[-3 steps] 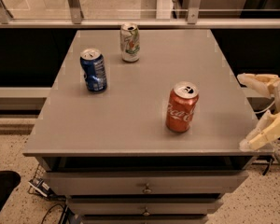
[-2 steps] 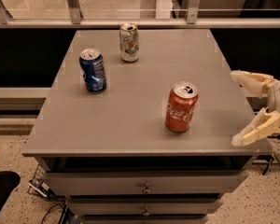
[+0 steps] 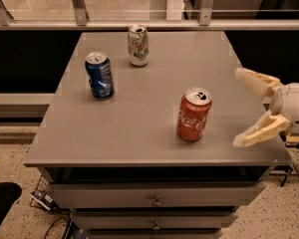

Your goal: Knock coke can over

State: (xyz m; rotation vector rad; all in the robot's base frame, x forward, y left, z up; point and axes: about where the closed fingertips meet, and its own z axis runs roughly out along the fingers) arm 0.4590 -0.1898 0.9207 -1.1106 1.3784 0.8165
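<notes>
The coke can stands upright on the grey table top, right of the middle and near the front. It is red-orange with white script and a silver top. My gripper reaches in from the right edge of the view at the can's height. Its two cream fingers are spread wide apart, open and empty. The fingertips point left at the can and stop a short way to its right, not touching it.
A blue can stands upright at the left of the table. A white-and-green can stands upright at the back middle. Drawers sit below the table's front edge. A glass railing runs behind the table.
My gripper has moved left, in over the table's right edge and closer to the coke can. The cans have not moved.
</notes>
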